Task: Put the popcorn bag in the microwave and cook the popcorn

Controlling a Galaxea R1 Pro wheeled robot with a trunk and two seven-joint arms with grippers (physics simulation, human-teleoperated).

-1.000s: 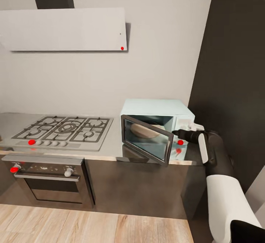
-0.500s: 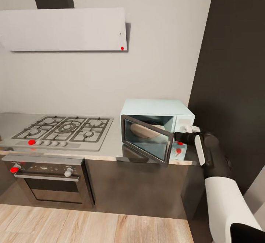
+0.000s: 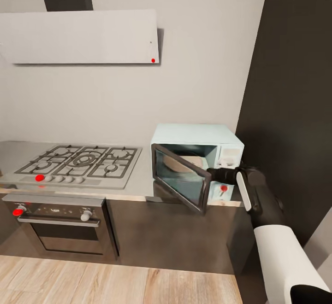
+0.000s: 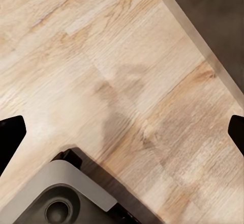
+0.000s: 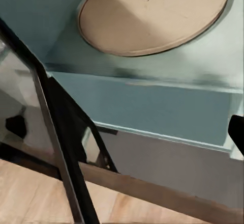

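Fingers of the right gripper [image 3: 213,174] are pressing at the dark glass door [image 3: 179,178] of the pale mint-blue microwave [image 3: 198,134] at centre right; grip unclear. Popcorn bag unseen; the door is needing a wider swing first.

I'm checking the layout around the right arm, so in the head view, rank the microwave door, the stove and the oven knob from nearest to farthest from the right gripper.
1. Microwave door: open, just left of the right gripper.
2. Stove: further left on the countertop.
3. Oven knob: red, far left, below the countertop edge.
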